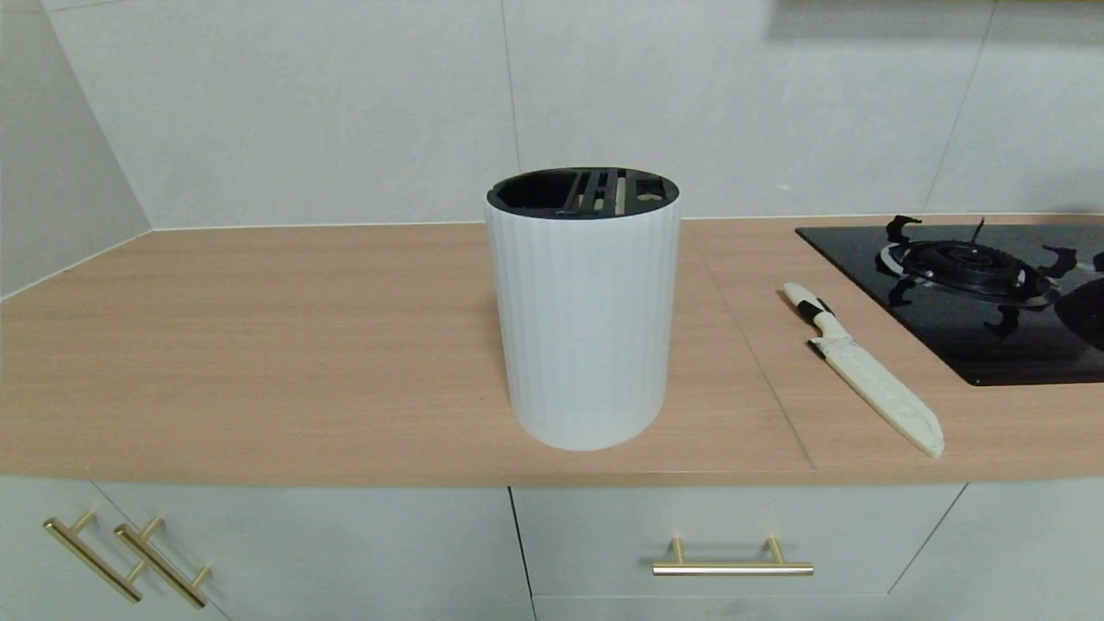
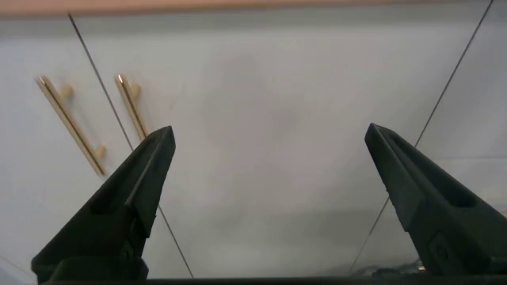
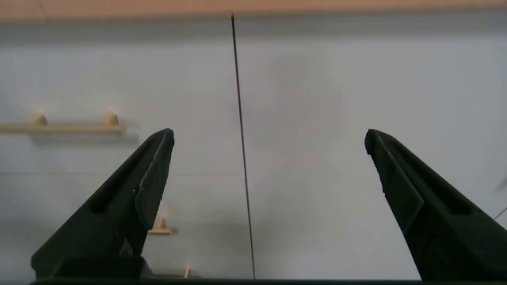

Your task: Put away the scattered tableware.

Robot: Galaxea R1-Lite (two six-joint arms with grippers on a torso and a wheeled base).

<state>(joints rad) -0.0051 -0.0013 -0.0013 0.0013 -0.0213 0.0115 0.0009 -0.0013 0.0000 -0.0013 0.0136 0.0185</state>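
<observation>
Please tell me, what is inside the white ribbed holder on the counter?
A black slotted insert fills the top of the holder. No handle sticks out of it. Below the rim, its white wall hides the interior.

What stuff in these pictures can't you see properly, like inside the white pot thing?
- Head view: inside the white holder, below its black slotted top, hidden by its own wall.
- Head view: the stove and a dark round thing, cut off by the right edge.
- Head view: the underside of the knife, against the counter.
- Wrist views: the open left gripper and right gripper, cut off at the edge.
</observation>
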